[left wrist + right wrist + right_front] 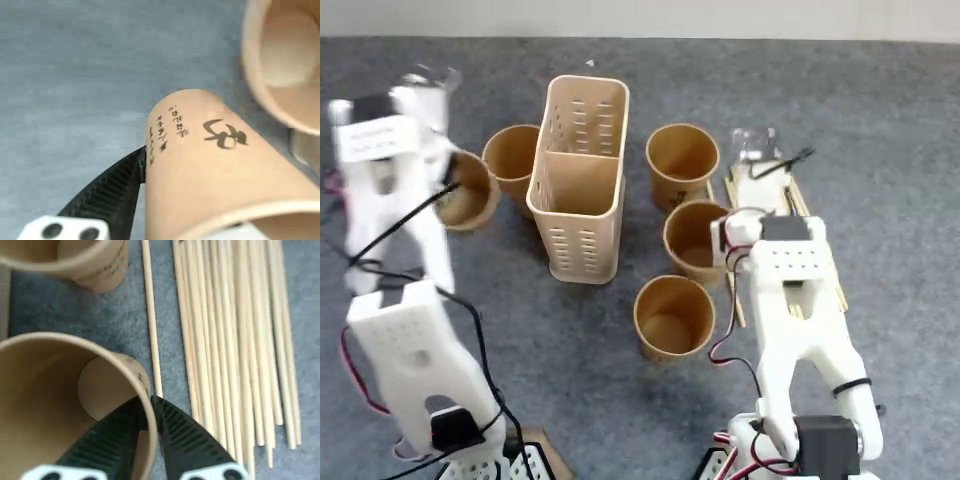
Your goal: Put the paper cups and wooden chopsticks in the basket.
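A grey carpeted tabletop [880,110] carries everything, with a tall beige slotted plastic basket [580,190] of two compartments standing upright in the middle. The left gripper [452,183] is clamped around a brown printed paper cup [220,170], its black ridged finger [122,182] pressed against the side wall. That cup is tilted, left of the basket, with a loose brown paper cup [512,158] between the two. We judge that the side grip suits carrying it over the basket's tall rim.

The right gripper [152,412] is closed on the wall of a second brown paper cup [45,385], one finger inside and one outside, a pinch we think suits such a thin rim. This cup is the middle of three to the right of the basket. Just beside it lies the bundle of pale wooden chopsticks [235,340], flat and parallel, with one stray wooden stick [150,315] slightly apart. By our judgement no cup or chopstick is in the basket yet.
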Robot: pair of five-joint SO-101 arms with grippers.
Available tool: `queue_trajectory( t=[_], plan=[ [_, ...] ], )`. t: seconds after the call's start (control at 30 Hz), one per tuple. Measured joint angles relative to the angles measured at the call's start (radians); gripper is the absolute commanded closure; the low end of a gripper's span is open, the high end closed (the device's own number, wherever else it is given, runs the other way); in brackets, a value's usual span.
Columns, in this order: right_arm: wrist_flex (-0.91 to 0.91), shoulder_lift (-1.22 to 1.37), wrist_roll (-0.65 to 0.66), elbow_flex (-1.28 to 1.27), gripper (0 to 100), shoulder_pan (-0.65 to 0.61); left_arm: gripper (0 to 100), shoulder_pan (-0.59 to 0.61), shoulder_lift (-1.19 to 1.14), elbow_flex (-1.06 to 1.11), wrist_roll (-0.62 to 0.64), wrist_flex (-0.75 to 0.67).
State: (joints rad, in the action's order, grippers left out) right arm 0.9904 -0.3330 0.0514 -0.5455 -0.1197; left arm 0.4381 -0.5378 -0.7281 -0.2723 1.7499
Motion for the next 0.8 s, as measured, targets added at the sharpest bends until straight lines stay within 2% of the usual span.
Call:
queue_trajectory(
  t=[0.2,0.37,0.47,0.57,0.8],
  plan=[
    [0.196,-0.094,0.017,0.253,99.4,0.008,100,0.144,0.129,-0.071,-0.043,0.008],
    [0.267,-0.176,0.021,0.456,99.4,0.008,100,0.138,0.373,-0.164,-0.043,0.018],
    [0.269,-0.224,0.021,0.543,99.4,0.008,100,0.043,0.505,-0.247,-0.020,0.000],
    [0.269,-0.255,0.021,0.605,99.4,0.008,100,-0.114,0.548,-0.278,0.046,-0.068],
    [0.269,-0.261,0.021,0.646,99.4,0.008,99,-0.446,0.365,-0.279,0.212,-0.107]
  ],
)
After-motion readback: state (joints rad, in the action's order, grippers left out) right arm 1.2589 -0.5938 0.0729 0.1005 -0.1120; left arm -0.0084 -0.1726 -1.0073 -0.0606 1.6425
